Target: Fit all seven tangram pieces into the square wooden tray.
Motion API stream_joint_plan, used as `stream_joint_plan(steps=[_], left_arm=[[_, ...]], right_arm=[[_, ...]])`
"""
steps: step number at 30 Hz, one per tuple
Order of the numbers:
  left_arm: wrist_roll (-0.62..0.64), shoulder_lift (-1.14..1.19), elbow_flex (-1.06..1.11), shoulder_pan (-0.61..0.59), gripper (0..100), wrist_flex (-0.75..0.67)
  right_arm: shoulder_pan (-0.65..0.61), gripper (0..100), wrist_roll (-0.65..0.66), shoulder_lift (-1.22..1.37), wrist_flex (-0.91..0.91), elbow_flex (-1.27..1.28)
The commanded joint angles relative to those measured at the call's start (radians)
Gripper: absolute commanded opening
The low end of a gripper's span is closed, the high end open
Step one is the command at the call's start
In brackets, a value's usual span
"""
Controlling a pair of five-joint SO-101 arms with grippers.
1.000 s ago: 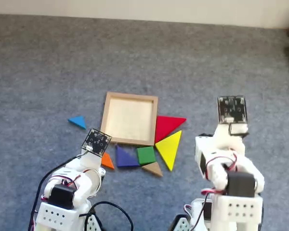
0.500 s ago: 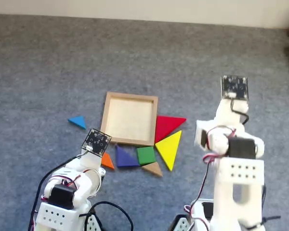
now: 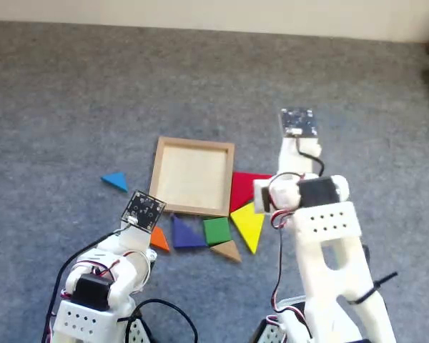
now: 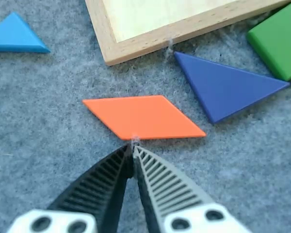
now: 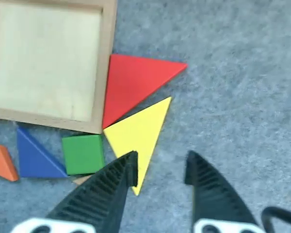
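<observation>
The square wooden tray lies empty on the carpet. Around it are a light blue triangle, orange parallelogram, dark blue triangle, green square, brown triangle, yellow triangle and red triangle. My left gripper is shut and empty, its tips at the near edge of the orange parallelogram. My right gripper hangs open and empty above the carpet, beside the yellow triangle's lower tip. The red triangle lies against the tray.
Grey carpet covers the whole work area, with open floor beyond the tray and to the right of the pieces. The right arm stands tall over the red and yellow triangles. The left arm's base sits at the near left.
The right arm rose and swung forward and left, from beside the pieces to above the red and yellow triangles. The left arm and all pieces stayed still.
</observation>
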Motion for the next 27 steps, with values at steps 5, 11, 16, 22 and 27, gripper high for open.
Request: stream_joint_plan(steps=[5,11,16,22,27], left_arm=[[0.006,-0.045,0.021,0.018,1,0.0],[0.006,-0.045,0.021,0.018,1,0.0],[0.006,-0.045,0.021,0.018,1,0.0],[0.006,-0.045,0.021,0.018,1,0.0],[0.006,-0.045,0.021,0.018,1,0.0]], right_arm=[[-0.07,23.5,-0.054,0.041,-0.002,-0.065],[-0.13,23.5,-0.057,0.101,-0.015,-0.065],[-0.139,23.5,-0.1,0.139,-0.085,-0.061],[-0.139,23.5,-0.12,0.143,-0.094,-0.059],[-0.139,23.5,-0.12,0.143,-0.094,-0.058]])
